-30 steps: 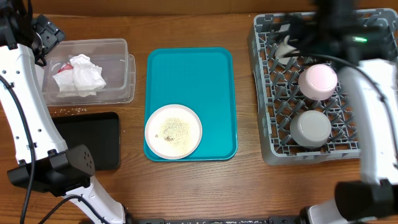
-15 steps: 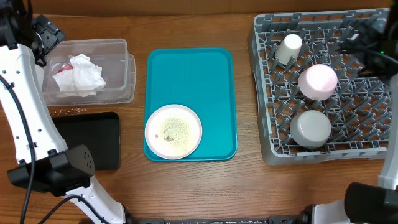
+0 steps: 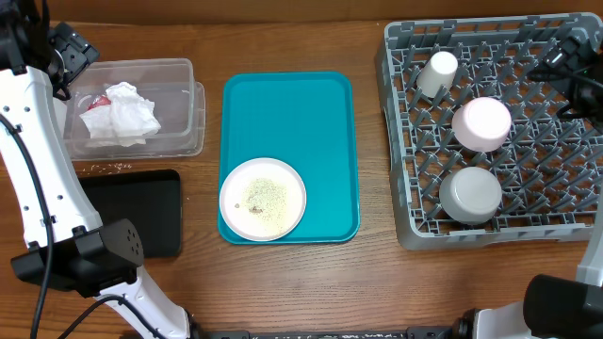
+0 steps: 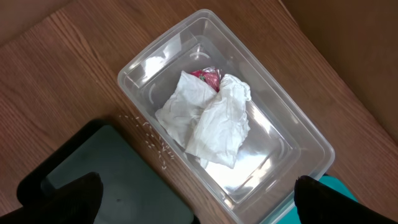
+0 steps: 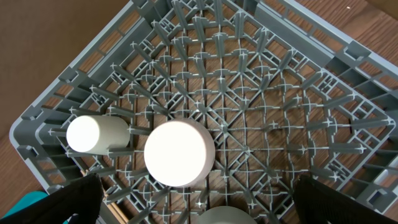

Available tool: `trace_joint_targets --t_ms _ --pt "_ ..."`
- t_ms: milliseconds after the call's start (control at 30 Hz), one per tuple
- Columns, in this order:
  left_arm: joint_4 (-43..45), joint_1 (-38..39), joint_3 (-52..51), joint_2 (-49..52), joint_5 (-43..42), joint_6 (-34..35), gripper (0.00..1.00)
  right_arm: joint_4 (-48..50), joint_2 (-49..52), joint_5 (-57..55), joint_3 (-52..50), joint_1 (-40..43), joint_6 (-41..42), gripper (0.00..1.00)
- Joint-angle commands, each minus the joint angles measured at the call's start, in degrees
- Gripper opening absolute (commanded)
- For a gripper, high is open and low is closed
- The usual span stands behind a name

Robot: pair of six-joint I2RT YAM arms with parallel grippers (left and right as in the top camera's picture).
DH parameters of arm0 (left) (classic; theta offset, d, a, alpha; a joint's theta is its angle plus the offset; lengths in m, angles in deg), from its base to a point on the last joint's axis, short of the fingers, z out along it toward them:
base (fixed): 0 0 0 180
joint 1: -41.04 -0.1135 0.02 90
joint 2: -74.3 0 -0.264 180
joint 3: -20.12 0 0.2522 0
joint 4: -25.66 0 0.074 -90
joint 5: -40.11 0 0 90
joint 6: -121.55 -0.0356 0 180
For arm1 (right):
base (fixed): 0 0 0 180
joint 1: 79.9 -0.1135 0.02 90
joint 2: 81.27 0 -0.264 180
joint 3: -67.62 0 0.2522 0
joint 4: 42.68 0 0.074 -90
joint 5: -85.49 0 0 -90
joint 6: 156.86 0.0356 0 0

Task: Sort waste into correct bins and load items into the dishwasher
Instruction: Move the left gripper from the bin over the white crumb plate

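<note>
The left hand (image 4: 198, 202) is held above the clear tub (image 3: 193, 113) at the far left of the surface (image 3: 283, 282). Its fingers are spread wide, with only their dark tips (image 4: 68, 199) seen at the lower corners of the wrist view. Nothing is held between them and nothing is touched. Crumpled paper napkins (image 3: 122, 113) are lying in the tub, and a red wrapper scrap (image 4: 208, 76) is tucked against their left side. The black tray (image 3: 151, 212) is set just near of the tub. A few loose rice grains (image 3: 104, 168) are scattered on the bare wood between the two.

The teal tray (image 3: 287, 113) is placed in the middle of the surface. The white plate (image 3: 226, 193) is resting in its near left part, with more rice spread across the plate's middle.

The right hand (image 5: 199, 202) is held over the far right part of the dish rack (image 3: 400, 226). It is likewise opened wide and is empty, clear of the pegs. Three items are set upside down along the left side of the rack: the white cup (image 3: 438, 71) farthest, leaning among the pegs, the pinkish-white bowl (image 3: 481, 124) just near of it, and the pale grey bowl (image 3: 470, 193) nearest.
</note>
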Motion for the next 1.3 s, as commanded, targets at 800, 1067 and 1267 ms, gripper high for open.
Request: trace_joint_targets --t_ms 800,1067,1267 --pt "-13.22 19.19 -0.26 0.42 -25.03 2.32 0.93 0.2 -0.2 -0.76 0.46 0.13 0.31 1.0" --pt "-10.1 33.38 -0.26 0.42 -16.72 2.34 1.0 0.2 -0.2 -0.76 0.46 0.13 0.31 1.0" --pt "-8.41 40.7 -0.26 2.19 -15.02 4.0 1.0 0.2 -0.2 -0.76 0.46 0.13 0.31 1.0"
